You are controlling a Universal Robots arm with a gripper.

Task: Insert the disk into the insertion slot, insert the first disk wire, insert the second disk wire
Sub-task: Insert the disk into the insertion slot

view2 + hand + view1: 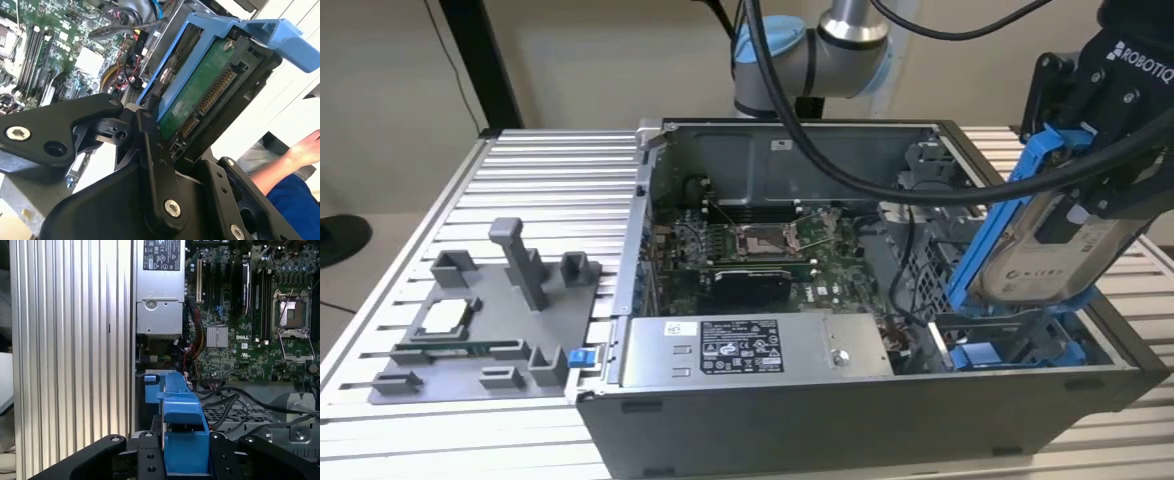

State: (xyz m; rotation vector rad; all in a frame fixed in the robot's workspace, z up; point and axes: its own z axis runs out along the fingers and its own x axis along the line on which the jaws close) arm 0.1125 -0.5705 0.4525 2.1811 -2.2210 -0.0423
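My gripper (1083, 185) is shut on the disk (1047, 255), a silver-white drive in a bright blue carrier frame. I hold it tilted steeply, its lower end just above the insertion slot (1014, 348) at the exterior view's right end of the open computer case. In the second wrist view the disk (200, 95) shows its green board and connector between my black fingers (150, 135). The first wrist view looks along the blue carrier (182, 425) toward the perforated grey bay (240, 412). Black cables (235, 395) lie loose over the bay; I cannot tell which are the disk wires.
A grey labelled power-supply box (747, 350) lies along the case's front wall, with the green motherboard (761, 245) behind it. A grey fixture plate (480, 320) stands on the ribbed table at the exterior view's left. A person's hand (305, 147) is near the table edge.
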